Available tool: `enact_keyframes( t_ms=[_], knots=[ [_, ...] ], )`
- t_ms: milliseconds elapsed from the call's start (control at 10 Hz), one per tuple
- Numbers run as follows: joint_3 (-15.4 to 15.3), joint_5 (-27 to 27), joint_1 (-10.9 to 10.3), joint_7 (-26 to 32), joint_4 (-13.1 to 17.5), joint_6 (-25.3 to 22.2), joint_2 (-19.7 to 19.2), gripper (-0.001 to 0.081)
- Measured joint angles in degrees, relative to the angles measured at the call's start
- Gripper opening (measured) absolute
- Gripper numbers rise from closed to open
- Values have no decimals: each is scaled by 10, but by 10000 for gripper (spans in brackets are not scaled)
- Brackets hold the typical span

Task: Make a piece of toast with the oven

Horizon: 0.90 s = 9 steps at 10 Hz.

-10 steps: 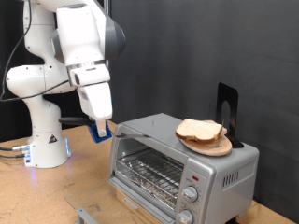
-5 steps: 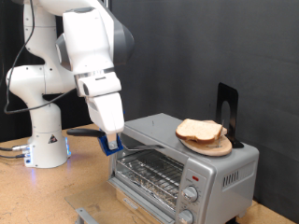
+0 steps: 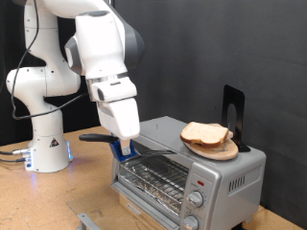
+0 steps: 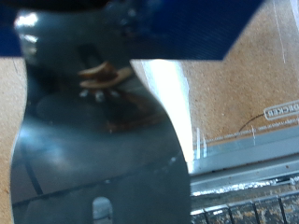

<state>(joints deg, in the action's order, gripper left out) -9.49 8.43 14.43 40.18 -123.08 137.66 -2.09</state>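
Observation:
The silver oven [image 3: 230,171] stands at the exterior view's right, with a wire rack behind its glass door. Two bread slices, the toast [image 3: 203,132], lie on a round wooden plate [image 3: 221,152] on top of the oven. My gripper [image 3: 124,149], with blue fingers, is at the oven's upper left front corner. It is closed around a black-handled metal spatula. The wrist view is blurred. It shows a blue finger [image 4: 187,23], a dark metal part, the glass door [image 4: 238,89] and the rack [image 4: 252,201].
A black upright stand [image 3: 233,110] sits behind the plate on the oven top. Round knobs [image 3: 197,199] are on the oven's right front. The arm's white base [image 3: 43,144] stands at the exterior view's left on the wooden table [image 3: 58,201].
The gripper has moved down and towards the exterior view's right, carrying the spatula further over the oven's upper left front corner. The toast and plate have not moved.

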Motion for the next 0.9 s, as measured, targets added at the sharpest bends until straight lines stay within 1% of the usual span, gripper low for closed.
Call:
enact_keyframes(
  t_ms=[400, 600, 900],
  knots=[
    [-23, 0, -6, -21, 2, 1, 0, 400],
    [-30, -1, -7, -35, 7, 1, 0, 400],
    [-33, 1, -7, -37, 11, 3, 7, 400]
  ],
)
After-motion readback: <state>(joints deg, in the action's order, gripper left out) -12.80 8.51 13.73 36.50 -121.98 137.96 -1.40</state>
